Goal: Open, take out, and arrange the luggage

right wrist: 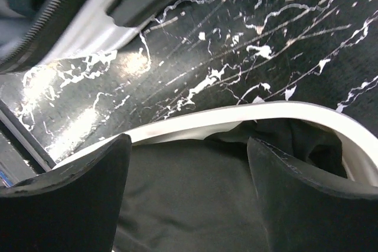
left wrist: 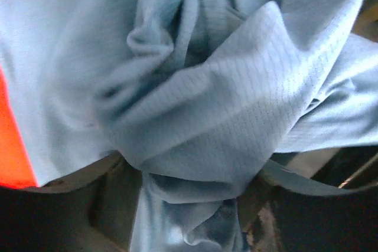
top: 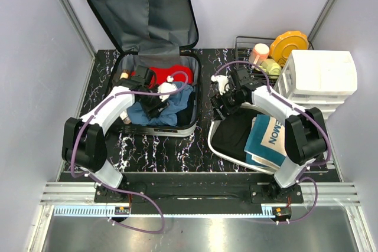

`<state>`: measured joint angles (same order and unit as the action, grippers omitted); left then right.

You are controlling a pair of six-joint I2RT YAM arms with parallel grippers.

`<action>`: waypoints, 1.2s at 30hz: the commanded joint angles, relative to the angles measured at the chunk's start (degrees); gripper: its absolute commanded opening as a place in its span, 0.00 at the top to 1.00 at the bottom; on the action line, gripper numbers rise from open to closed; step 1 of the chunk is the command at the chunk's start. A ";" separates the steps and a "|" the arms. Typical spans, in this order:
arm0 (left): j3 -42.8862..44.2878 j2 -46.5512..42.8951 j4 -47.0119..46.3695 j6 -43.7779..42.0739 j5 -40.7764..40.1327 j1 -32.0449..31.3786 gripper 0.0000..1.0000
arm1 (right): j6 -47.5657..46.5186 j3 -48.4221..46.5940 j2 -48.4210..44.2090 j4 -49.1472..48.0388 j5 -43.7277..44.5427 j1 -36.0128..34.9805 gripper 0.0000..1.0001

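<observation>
The luggage lies open in the upper left of the top frame. Its lid leans up against the back wall and its base rests on the bench. Inside the base there are a red cloth and a blue cloth. The left end effector is down in the base, on the blue cloth. In the left wrist frame a bunched fold of this cloth sits between the two fingers and touches both, but I cannot tell if they really clench it. The right end effector is released, with its fingers wide apart. It hangs over the far left corner of a white basin, at the centre right, above a black cloth that lies in the basin.
</observation>
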<state>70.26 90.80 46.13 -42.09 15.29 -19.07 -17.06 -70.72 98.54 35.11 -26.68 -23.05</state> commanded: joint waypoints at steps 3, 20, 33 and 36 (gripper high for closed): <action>9.96 1.22 -2.54 2.27 0.88 6.14 0.67 | 1.33 -0.21 -10.98 -7.25 -4.96 -0.42 0.12; 24.92 -4.23 4.05 2.54 5.45 5.54 1.00 | -1.13 4.45 -20.49 -16.22 -0.83 -0.42 0.05; 14.84 -5.90 -1.38 -0.10 1.78 2.46 1.00 | -0.70 5.50 -21.11 -16.31 -0.75 -0.33 0.05; 8.51 -5.64 -4.55 -3.61 -0.34 0.97 1.00 | -0.69 5.85 -21.37 -16.39 -0.57 -0.42 0.05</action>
<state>84.82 86.46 48.45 -41.43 17.45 -16.53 -17.37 -65.17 79.68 20.84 -27.94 -23.16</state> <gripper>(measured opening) 0.113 0.948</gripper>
